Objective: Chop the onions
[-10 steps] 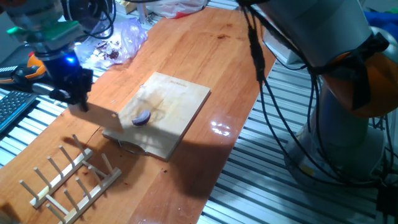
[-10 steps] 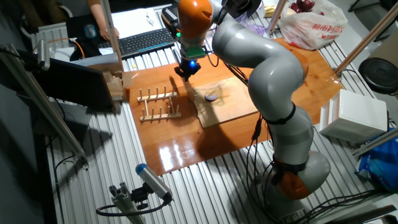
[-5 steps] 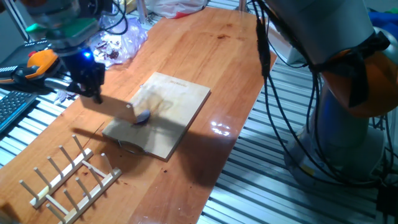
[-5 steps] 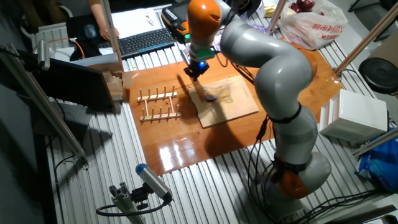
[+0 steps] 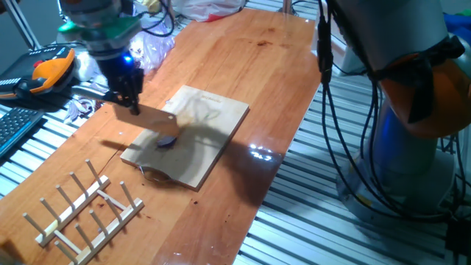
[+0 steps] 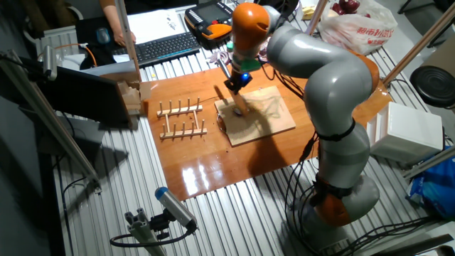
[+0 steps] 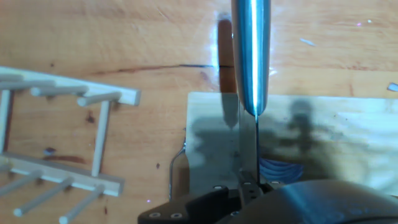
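The gripper (image 5: 126, 90) is clamped shut on a knife (image 5: 156, 118), and the flat blade sticks out from it over the near-left part of the cutting board (image 5: 213, 121). The onion (image 5: 168, 140), a small purple wedge, sits on the board just under and slightly past the tip end of the blade, toward the board's front edge. From the other fixed view the blade slants down from the gripper toward that same spot, and the wedge is mostly hidden behind it.

The hand view is the useful one here. It looks straight down the knife's spine, which runs up the middle of the picture, and a sliver of purple onion (image 7: 280, 168) peeks out just to the right of the blade line, near the bottom. So the wedge lies off to one side of the edge, not squarely beneath it. Whether the blade is touching it yet is impossible to tell.

That sideways offset looks like the thing the next cut depends on. If the edge comes straight down where it is, it probably shaves the wedge's side or misses it and shoves it along the board. The wedge's long axis seems to lie roughly crosswise to the blade, which is good for chopping.

A wooden peg rack (image 5: 85, 210) sits on the surface (image 5: 265, 66) near the board's left corner, well out of the way.
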